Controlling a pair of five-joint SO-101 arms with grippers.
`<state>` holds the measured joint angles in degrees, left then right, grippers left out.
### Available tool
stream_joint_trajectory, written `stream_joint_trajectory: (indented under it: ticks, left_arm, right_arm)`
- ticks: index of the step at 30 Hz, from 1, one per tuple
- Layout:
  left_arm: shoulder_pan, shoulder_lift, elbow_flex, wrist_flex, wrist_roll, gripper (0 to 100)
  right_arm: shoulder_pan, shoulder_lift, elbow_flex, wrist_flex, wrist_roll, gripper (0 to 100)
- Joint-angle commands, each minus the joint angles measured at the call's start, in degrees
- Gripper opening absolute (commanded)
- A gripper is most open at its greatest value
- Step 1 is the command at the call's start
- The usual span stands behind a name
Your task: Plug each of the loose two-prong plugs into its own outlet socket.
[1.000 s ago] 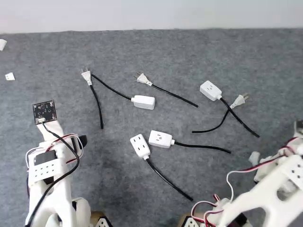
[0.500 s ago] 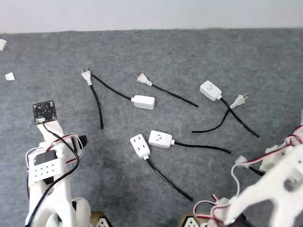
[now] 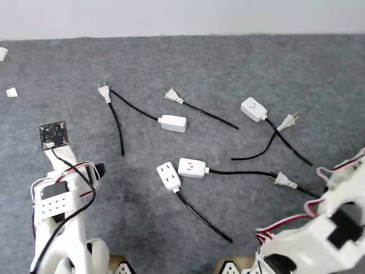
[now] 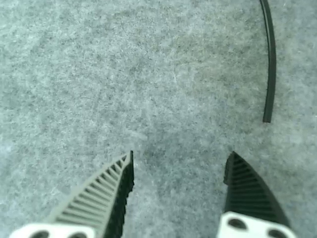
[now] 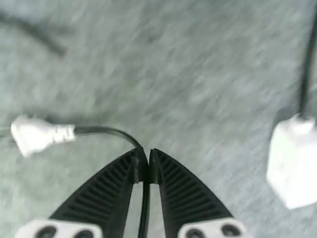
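Right gripper (image 5: 142,154) first: pinched shut on the black cord (image 5: 106,132) of a white two-prong plug (image 5: 39,135), grabbing a little way behind the plug body rather than the body itself. Seen from above, got that plug (image 3: 283,181) lying flat on the grey carpet (image 3: 228,63), well off to the right of the three-outlet block (image 3: 169,175). Prongs pointed back toward the block and just about meeting the cord tip of the single socket (image 3: 192,167) parked just beside the block's right edge. Not seated in any socket yet.

Left gripper (image 4: 181,158) spread wide with nothing in it, hanging over bare carpet well to the left of the block, loose cord end (image 4: 267,99) lying close by.

Everything else out on the far side of the block: second plug (image 3: 104,91) far-left, third plug (image 3: 171,95) more or less straight beyond, flat socket (image 3: 173,123) between that one and the block. Then a square socket (image 3: 254,108) and a fourth plug (image 3: 289,121) off to the far-right, near each other.

Also a white socket body (image 5: 292,168) close to the right gripper; can't tell which one, or where relative to the block.
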<state>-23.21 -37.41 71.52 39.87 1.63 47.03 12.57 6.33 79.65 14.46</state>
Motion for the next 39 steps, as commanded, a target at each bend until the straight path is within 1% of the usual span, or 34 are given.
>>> stream_joint_trajectory:
  ticks: [1, 5, 10, 14, 17, 21, 23, 25, 27, 29, 32, 35, 37, 39]
  left_arm:
    - [-0.2, -0.1, -0.1, 0.4, -0.6, 28]
    - [-0.1, -0.1, -0.1, 0.3, -0.6, 28]
    - [-0.1, -0.1, -0.1, 0.2, -0.6, 28]
    - [0.0, -0.1, -0.1, 0.1, -0.6, 28]
    - [0.1, -0.1, -0.1, 0.0, -0.6, 28]
    - [0.1, -0.1, -0.3, 0.0, -0.6, 28]
    - [0.1, -0.1, -0.3, 0.0, -0.6, 28]
    - [0.1, -0.1, -0.4, 0.0, -0.6, 28]
    - [0.1, -0.1, -0.4, -0.1, -0.6, 28]
    - [0.1, -0.1, -0.4, -0.1, -0.6, 28]
    - [0.1, -0.1, -0.4, -0.1, -0.6, 28]
    - [0.1, -0.1, -0.4, -0.1, -0.6, 28]
    - [0.1, -0.1, -0.4, -0.1, -1.1, 28]
    - [0.1, -0.1, -0.4, -0.1, -2.5, 28]
  right_arm:
    - [1.1, 7.4, -15.5, -0.6, -0.7, 0.8]
    - [-1.1, 16.7, -30.9, 0.3, -0.6, 0.8]
    - [-6.4, 26.7, -49.2, 5.6, -0.6, 0.8]
    - [-10.1, 33.7, -60.5, 9.5, -1.0, 0.8]
    - [-11.9, 38.2, -67.1, 12.1, -4.8, 0.8]
    - [-13.8, 42.7, -74.1, 12.7, -8.4, 1.4]
    - [-14.8, 44.2, -77.4, 12.8, -9.8, 5.0]
    - [-15.9, 44.9, -80.3, 12.8, -11.7, 12.5]
    - [-16.7, 45.1, -82.8, 12.8, -14.9, 21.0]
    - [-16.9, 45.1, -85.5, 12.8, -18.5, 24.6]
    - [-16.1, 45.1, -91.2, 15.9, -27.3, 19.7]
    - [-15.3, 45.6, -95.3, 23.4, -35.1, 12.8]
    - [-15.2, 45.7, -92.6, 23.6, -36.8, 8.8]
    - [-14.6, 45.2, -85.1, 23.6, -38.1, 6.0]
